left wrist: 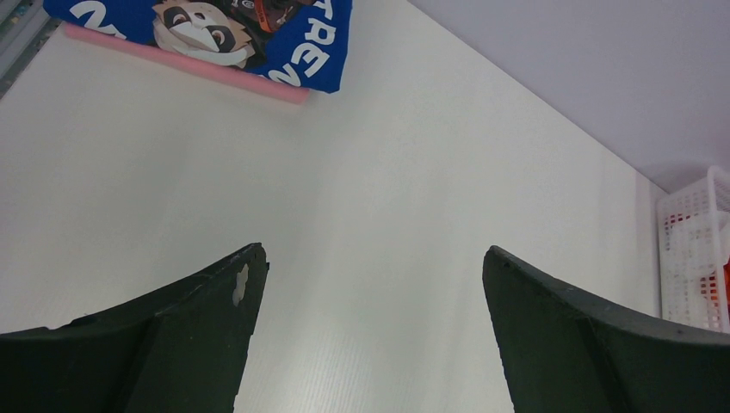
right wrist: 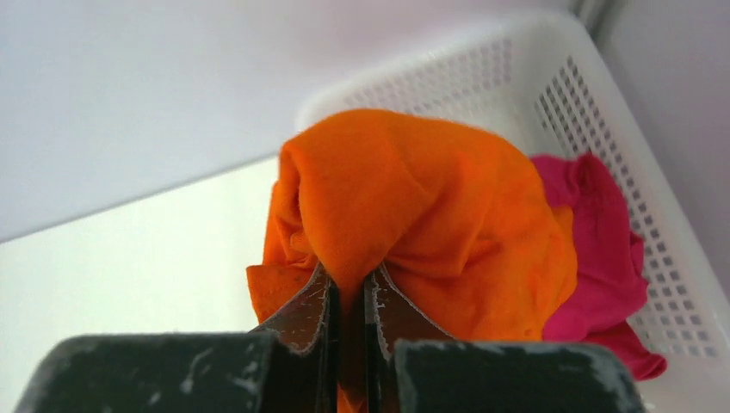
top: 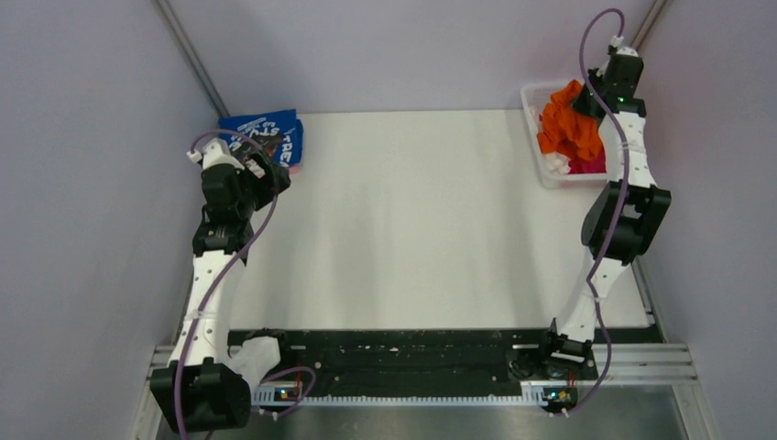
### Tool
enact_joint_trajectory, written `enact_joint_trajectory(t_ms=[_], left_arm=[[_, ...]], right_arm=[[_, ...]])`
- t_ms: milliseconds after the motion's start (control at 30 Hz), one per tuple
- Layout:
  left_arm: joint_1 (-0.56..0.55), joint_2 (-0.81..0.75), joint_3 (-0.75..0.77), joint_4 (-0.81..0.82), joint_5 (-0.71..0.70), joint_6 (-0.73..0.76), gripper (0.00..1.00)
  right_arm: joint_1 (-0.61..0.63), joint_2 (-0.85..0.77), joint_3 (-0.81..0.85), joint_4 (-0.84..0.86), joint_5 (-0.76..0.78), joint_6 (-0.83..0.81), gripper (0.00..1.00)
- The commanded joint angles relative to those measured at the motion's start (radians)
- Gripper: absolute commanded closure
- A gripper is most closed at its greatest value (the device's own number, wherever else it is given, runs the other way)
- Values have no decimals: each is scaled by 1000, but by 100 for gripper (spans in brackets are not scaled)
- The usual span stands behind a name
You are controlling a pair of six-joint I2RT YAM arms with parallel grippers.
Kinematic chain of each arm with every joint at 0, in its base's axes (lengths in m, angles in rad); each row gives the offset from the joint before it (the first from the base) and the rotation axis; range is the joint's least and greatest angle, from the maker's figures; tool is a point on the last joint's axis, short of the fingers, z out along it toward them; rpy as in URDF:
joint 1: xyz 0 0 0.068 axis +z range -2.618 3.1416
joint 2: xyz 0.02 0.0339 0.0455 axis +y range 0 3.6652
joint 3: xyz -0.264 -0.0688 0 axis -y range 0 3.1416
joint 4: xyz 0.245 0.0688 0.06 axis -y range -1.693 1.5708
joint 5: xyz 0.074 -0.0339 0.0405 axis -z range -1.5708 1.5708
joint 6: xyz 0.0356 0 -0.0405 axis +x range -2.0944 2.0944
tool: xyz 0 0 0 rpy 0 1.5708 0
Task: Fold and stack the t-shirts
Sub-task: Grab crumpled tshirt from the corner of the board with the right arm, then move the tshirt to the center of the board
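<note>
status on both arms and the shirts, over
Right gripper shut on orange t-shirt, at the basket. Left gripper open, empty, near blue t-shirt. Magenta t-shirt lies against the orange one in the basket.

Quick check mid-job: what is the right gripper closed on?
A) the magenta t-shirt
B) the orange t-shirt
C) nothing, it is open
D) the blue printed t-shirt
B: in the right wrist view the right gripper pinches a fold of the orange t-shirt at the white basket, with the magenta t-shirt lying beside it.
</note>
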Motion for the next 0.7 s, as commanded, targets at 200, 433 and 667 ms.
enact_joint_trajectory(t_ms=[200, 433, 667], left_arm=[[1, -55, -31, 29, -17, 3, 1], [1, -69, 9, -66, -32, -28, 1], [1, -118, 21, -154, -61, -38, 1]], right_arm=[[132, -339, 41, 208, -630, 92, 100], [408, -365, 32, 425, -945, 209, 100], [496, -442, -184, 437, -815, 124, 98]])
